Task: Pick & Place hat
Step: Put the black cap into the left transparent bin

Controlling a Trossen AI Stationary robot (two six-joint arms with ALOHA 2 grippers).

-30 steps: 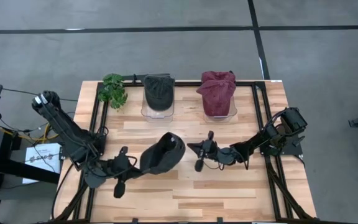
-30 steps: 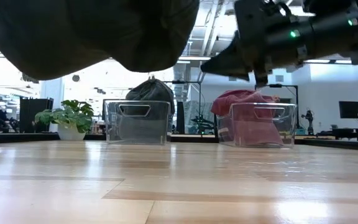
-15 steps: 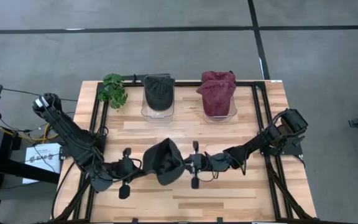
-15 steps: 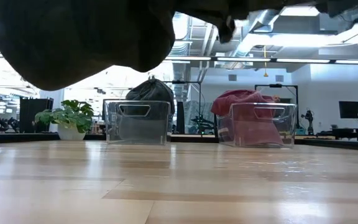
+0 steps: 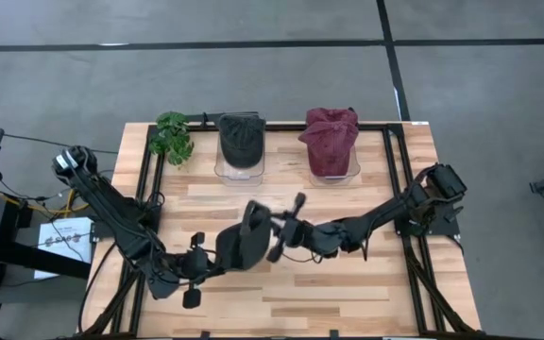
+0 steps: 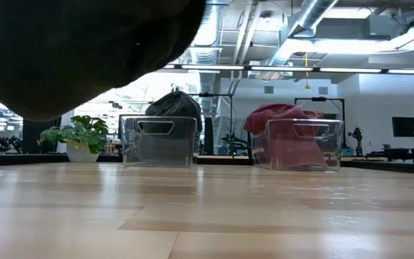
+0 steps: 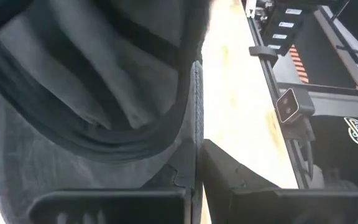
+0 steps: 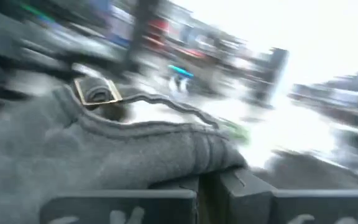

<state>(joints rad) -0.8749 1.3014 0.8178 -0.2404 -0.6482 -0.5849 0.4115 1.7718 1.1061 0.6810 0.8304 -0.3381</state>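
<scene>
A: Where's the hat?

B: The dark hat (image 5: 239,246) is up in the air, over the middle of the counter (image 5: 348,283), near the front. It's not touching the wood. In the low view it's a big dark blob (image 6: 85,50) at the top left.

A: Who's got it?

B: Only the left arm. The left gripper (image 5: 208,264) is clamped on the hat's edge, on the L side. Its wrist view shows the two fingers (image 7: 185,180) pressed tight on grey cloth (image 7: 55,155). The right gripper (image 5: 277,238) comes in from the R side and is shut and empty against the other edge. Its wrist view is blurry, but the fingers (image 8: 229,186) are shut against the hat's back edge, w/ a small metal buckle (image 8: 95,93) close by.

A: What else is there?

B: Two clear bins at the back. One bin (image 5: 240,165) holds a dark hat (image 5: 241,137). The other bin (image 5: 334,170), just beside it, holds a red hat (image 5: 331,132). A little green plant (image 5: 171,135) sits at the back L corner. All well apart from the held hat.
</scene>
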